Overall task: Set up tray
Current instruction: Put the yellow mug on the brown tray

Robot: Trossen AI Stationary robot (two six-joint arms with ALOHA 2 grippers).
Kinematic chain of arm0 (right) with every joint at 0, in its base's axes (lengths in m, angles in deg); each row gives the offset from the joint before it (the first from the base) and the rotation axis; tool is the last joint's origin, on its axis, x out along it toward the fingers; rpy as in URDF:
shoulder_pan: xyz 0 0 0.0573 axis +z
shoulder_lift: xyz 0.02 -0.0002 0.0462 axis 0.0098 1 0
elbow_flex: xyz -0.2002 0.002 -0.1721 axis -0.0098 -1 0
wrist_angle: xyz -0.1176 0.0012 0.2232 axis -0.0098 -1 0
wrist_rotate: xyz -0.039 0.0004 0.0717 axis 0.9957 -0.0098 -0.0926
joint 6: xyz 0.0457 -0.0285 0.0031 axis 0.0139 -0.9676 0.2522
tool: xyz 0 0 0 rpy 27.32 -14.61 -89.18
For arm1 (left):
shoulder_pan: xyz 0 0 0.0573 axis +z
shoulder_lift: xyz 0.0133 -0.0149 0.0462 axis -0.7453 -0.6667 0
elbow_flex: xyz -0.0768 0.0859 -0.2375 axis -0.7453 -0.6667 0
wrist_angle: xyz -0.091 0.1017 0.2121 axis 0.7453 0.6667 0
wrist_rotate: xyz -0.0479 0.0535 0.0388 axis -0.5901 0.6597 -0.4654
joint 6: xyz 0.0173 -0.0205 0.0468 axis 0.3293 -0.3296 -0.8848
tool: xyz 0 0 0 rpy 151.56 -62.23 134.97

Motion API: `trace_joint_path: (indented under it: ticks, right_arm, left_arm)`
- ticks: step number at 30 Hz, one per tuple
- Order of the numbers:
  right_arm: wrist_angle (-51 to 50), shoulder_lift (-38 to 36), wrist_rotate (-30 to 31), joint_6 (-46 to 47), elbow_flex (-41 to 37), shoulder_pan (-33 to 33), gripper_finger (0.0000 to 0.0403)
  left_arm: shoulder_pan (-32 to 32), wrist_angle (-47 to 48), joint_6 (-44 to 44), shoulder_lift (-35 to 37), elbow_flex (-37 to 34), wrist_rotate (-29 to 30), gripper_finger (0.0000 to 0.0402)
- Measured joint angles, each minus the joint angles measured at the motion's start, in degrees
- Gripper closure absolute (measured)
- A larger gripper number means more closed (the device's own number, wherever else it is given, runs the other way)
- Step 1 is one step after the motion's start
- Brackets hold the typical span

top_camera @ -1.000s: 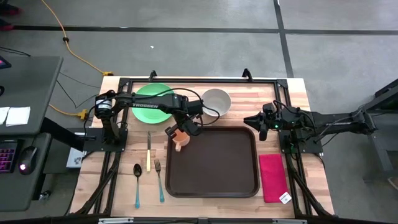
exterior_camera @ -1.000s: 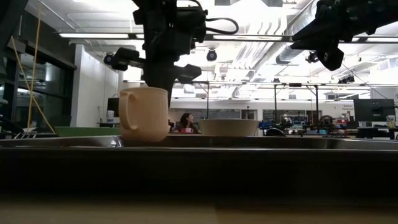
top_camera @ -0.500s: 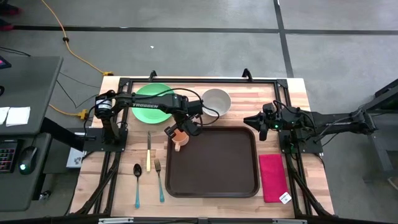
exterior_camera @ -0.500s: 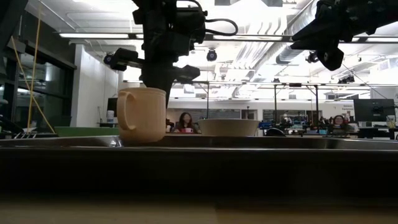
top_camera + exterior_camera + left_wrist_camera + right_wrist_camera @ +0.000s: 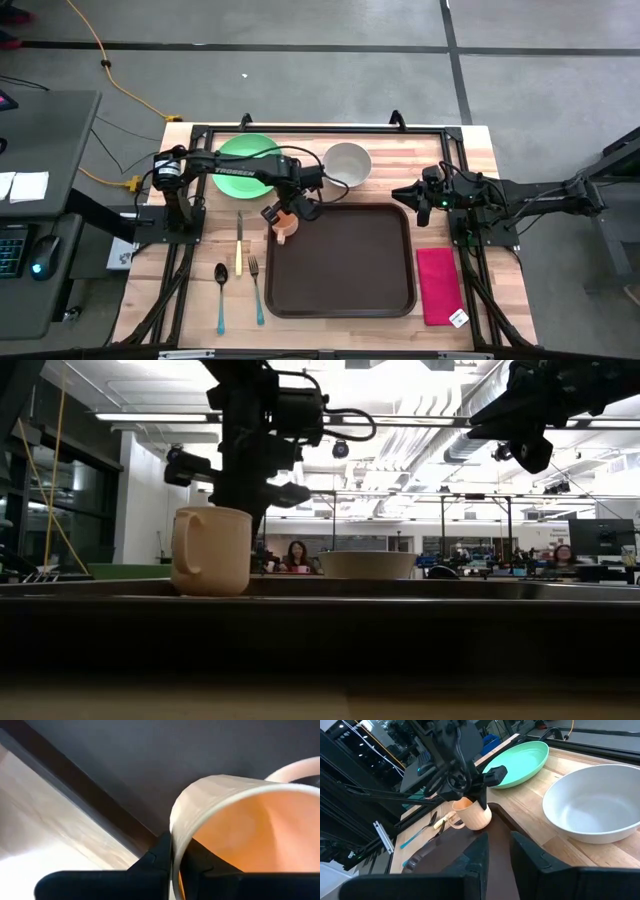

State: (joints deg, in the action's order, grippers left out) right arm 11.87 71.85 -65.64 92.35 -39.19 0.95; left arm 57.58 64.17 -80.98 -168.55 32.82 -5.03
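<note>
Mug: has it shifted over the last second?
Yes. In the low view the mug slid left, away from the white bowl, with the left tool straddling its rim.

mug [image 5: 235,825] cut off — tray [image 5: 150,765] too

Bright ceiling lights, backlit silhouettes, blurred wrist close-up.
</note>
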Motion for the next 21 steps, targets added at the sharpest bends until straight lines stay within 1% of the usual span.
trace_joint_path:
  ticks: [5, 9, 21]
  right_arm:
    - [0.0, 0.0, 0.0, 0.0, 0.0, 0.0, 0.0345]
    - [0.0, 0.0, 0.0, 0.0, 0.0, 0.0, 0.0346]
    - [0.0, 0.0, 0.0, 0.6, 0.0, 0.0, 0.0345]
  left_arm:
    - [0.0, -0.5, 0.1, 0.0, 0.0, 0.2, 0.0360]
    - [0.0, -0.5, 0.2, 0.0, 0.0, 0.2, 0.0361]
    - [0.0, -0.8, 0.7, 0.0, 0.1, 0.2, 0.0319]
